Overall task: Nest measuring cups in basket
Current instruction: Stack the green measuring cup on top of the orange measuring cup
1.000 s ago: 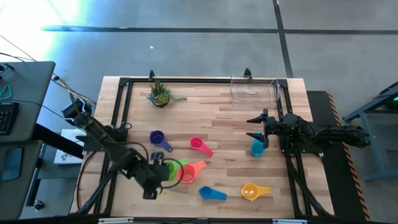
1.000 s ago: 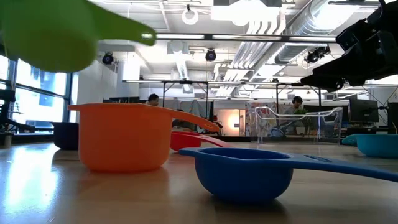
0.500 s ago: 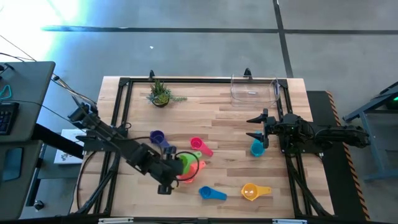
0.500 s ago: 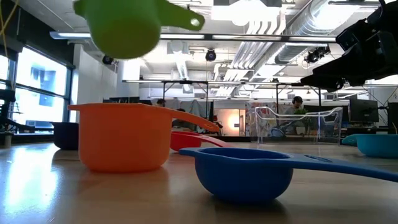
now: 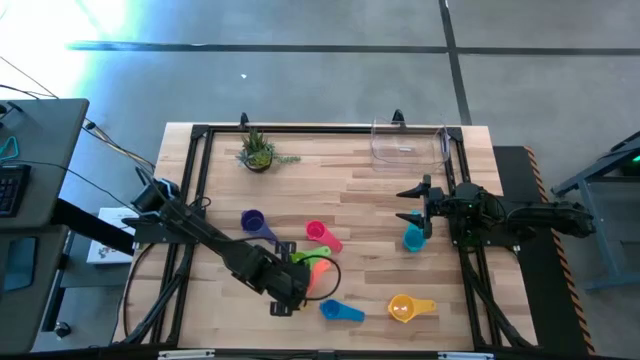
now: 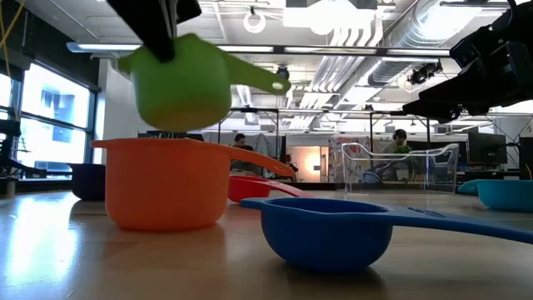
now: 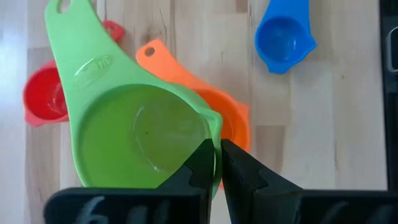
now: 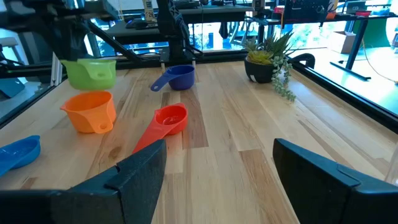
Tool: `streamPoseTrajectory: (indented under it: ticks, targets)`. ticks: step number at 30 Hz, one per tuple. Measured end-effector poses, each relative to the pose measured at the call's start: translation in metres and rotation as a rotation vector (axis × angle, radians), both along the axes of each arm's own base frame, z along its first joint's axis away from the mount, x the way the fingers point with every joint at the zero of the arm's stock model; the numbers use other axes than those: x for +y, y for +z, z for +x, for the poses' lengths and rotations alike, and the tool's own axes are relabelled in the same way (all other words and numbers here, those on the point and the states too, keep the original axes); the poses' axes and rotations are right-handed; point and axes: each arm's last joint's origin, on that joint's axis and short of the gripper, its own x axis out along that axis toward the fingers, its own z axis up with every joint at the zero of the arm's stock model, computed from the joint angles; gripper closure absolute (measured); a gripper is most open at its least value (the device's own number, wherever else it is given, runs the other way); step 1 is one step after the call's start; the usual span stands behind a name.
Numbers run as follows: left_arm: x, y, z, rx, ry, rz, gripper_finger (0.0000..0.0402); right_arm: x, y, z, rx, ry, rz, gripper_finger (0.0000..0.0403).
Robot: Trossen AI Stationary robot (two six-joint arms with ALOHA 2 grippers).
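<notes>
A wooden desk (image 5: 360, 190) carries scattered measuring cups, seen from straight above. The left gripper (image 7: 214, 163) reaches in over the front middle of the desk, its fingers (image 7: 198, 167) pinched together on the rim of a green cup (image 6: 183, 79). In the low view the green cup hangs in the air just above an orange cup (image 6: 166, 183), apart from it, handle pointing toward the basket side. The wrist view shows the green cup covering most of the orange one beneath. A red cup (image 5: 322, 235) lies just behind the orange cup, and a purple cup (image 5: 255, 223) sits farther toward the left arm's side. A blue cup (image 5: 340, 311) lies near the front edge, just beside the orange cup, and a yellow cup (image 5: 405, 308) lies farther along the front edge toward the right arm. A teal cup (image 5: 413, 238) rests near the right gripper (image 5: 420, 205), which waits at the right side of the desk with its fingers spread wide, holding nothing. The clear basket (image 5: 408, 145) stands at the back right corner, with no cup in it. A small potted plant (image 5: 258, 152) stands at the back left.
</notes>
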Motion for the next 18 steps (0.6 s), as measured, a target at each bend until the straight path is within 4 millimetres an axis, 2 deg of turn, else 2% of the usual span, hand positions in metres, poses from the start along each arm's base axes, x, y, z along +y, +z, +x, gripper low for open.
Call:
streamPoseTrajectory:
  ticks: [4, 13, 18]
  targets:
    - [-0.004, -0.009, 0.002, 0.021, -0.002, 0.01, 0.0391, 0.0, 0.0, 0.0, 0.001, 0.0, 0.0, 0.0116]
    - [-0.008, -0.008, 0.0, 0.006, -0.017, 0.017, 0.0389, 0.0, 0.0, 0.0, 0.0, 0.0, 0.0, 0.0116]
    - [-0.012, -0.016, -0.003, -0.001, -0.028, 0.01, 0.039, 0.0, 0.0, 0.0, 0.0, 0.0, 0.0, 0.0116]
